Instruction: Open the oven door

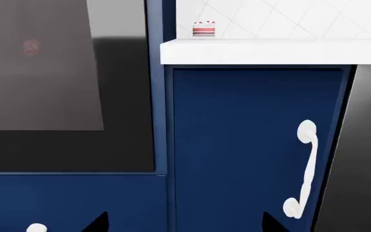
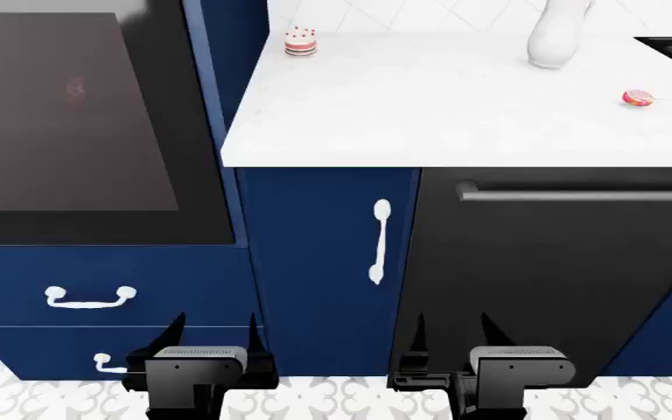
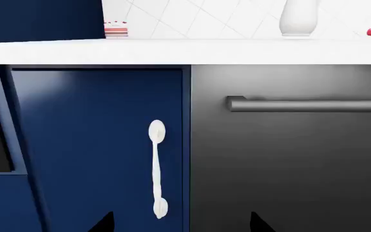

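Note:
The oven door (image 2: 91, 131) is a black-framed panel with a dark tinted window, set in the navy cabinetry at the far left; it looks shut, flush with its frame. The left wrist view shows the oven door (image 1: 56, 87) too. A pale grey strip, probably its bar handle (image 2: 56, 5), runs along its top edge. My left gripper (image 2: 213, 325) hovers low in front of the navy drawers below the oven, open and holding nothing. Also open and holding nothing, my right gripper (image 2: 453, 324) is low before the dishwasher. Each wrist view shows only two dark fingertips, left gripper (image 1: 184, 223) and right gripper (image 3: 180, 223).
A navy cabinet door (image 2: 325, 262) with a vertical white handle (image 2: 378, 241) stands between oven and black dishwasher front (image 2: 546, 280) with its dark bar handle (image 2: 581, 191). Drawers with a white handle (image 2: 88, 297) sit under the oven. The white counter (image 2: 430, 105) carries a small cake (image 2: 300, 41), vase (image 2: 556, 35) and lollipop (image 2: 637, 97).

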You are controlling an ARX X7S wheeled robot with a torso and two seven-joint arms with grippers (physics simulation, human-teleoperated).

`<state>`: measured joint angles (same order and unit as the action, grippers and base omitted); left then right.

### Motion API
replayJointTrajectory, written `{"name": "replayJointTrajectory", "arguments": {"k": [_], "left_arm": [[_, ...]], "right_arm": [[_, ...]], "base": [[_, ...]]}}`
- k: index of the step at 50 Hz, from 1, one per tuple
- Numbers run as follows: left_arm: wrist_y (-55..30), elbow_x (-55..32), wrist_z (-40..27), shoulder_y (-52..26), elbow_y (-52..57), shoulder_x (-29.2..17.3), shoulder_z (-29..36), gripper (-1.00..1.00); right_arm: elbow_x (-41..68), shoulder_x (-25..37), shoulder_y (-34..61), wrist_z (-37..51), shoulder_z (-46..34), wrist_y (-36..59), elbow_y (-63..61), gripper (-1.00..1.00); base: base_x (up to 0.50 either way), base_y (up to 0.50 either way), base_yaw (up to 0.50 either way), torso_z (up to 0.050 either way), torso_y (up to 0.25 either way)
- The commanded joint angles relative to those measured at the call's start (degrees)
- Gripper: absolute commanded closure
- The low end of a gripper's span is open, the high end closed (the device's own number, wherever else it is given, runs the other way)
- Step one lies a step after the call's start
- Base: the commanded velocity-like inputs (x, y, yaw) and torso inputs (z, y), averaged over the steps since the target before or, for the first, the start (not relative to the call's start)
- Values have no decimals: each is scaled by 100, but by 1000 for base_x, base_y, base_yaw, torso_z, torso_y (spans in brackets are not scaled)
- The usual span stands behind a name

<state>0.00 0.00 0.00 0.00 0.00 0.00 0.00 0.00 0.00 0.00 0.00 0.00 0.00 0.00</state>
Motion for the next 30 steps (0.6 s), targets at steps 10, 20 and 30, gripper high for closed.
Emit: {"name": "replayJointTrajectory", "arguments": {"k": [10, 20, 30], "left_arm": [[-54, -174, -120, 36, 114, -314, 262, -100], [-126, 75, -342, 270, 902, -490, 420, -100], [-273, 225, -563, 580, 1860, -660, 373, -100]], "right_arm": [[495, 259, 21, 191, -225, -311, -30, -100], [821, 406, -163, 329, -181, -82, -800, -100], [1267, 584, -256, 448, 44, 134, -1697, -100]], "base": [[0, 0, 0, 0, 0], [0, 0, 0, 0, 0], [0, 0, 0, 0, 0]]}}
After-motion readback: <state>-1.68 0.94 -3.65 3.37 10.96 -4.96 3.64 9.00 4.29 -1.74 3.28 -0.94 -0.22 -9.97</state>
